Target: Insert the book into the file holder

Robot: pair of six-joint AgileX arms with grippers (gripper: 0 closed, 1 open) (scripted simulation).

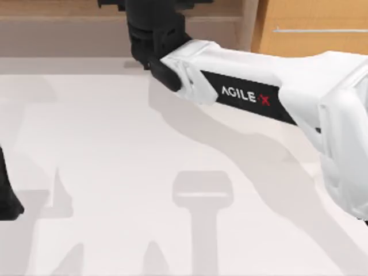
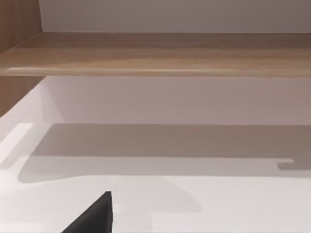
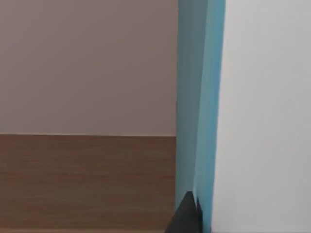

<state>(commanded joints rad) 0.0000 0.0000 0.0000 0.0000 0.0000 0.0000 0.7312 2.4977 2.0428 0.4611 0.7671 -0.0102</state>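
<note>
Book (image 3: 199,97) fills the right wrist view edge-on, a thin teal slab standing upright right against a dark fingertip (image 3: 187,216) of the right gripper, so it looks clamped, though I cannot tell for sure. It should handle as light, stiff and a bit slick; best pinched across its flat covers. Left gripper (image 2: 95,216) sits low over the white table (image 1: 115,172), jaws unreadable.

White table (image 1: 115,172), bare surface with soft grey shadows across it. Wooden shelf board (image 2: 155,53) runs along the far edge, pale wall above it. Light wood cabinet panel (image 1: 313,29) at far right, thin pale line across.
</note>
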